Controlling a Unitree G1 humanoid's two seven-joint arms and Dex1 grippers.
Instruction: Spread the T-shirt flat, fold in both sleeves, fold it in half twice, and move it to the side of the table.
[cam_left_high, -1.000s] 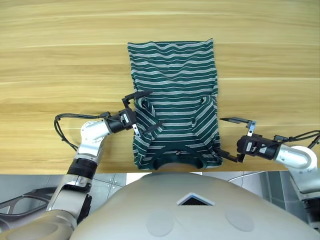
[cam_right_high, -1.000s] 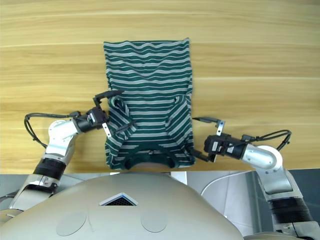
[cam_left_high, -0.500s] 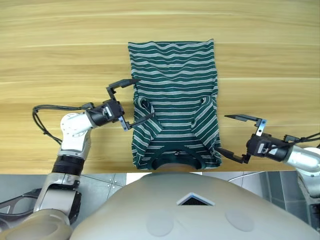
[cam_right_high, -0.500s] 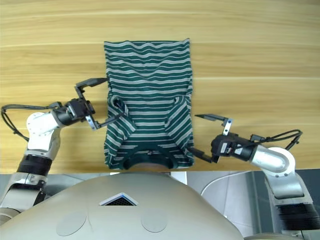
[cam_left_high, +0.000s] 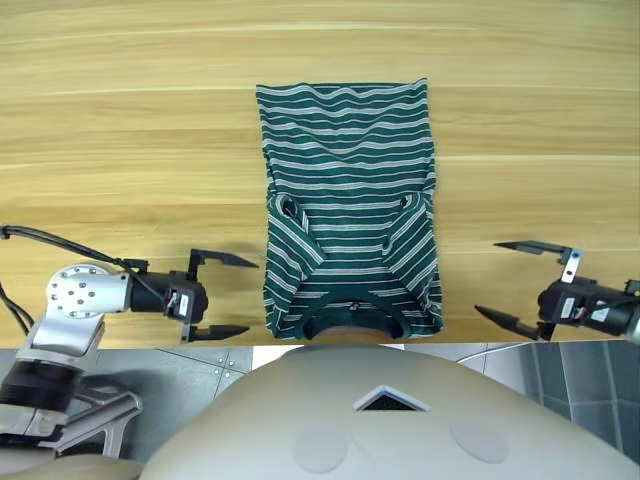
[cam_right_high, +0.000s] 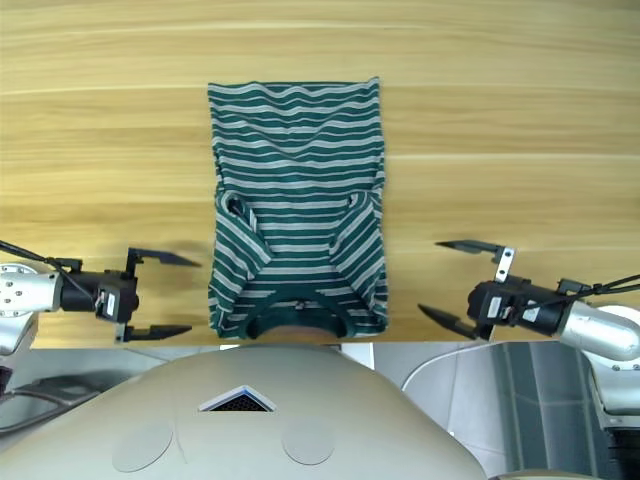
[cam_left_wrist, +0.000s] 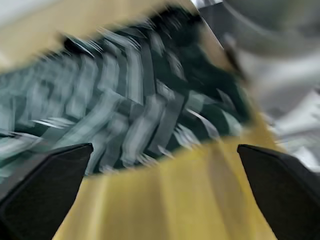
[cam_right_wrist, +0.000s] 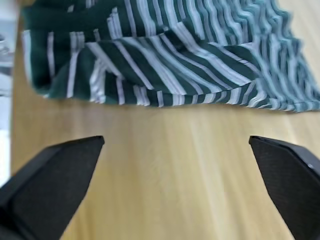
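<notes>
Both sleeves of the T-shirt lie folded in over its front, and it lies flat in the middle of the wooden table (collar at the near edge). The left gripper sits just beside the shirt's near left corner, fingers wide apart. The right gripper stands near the shirt's right side, not touching it, its fingers likewise spread.
</notes>
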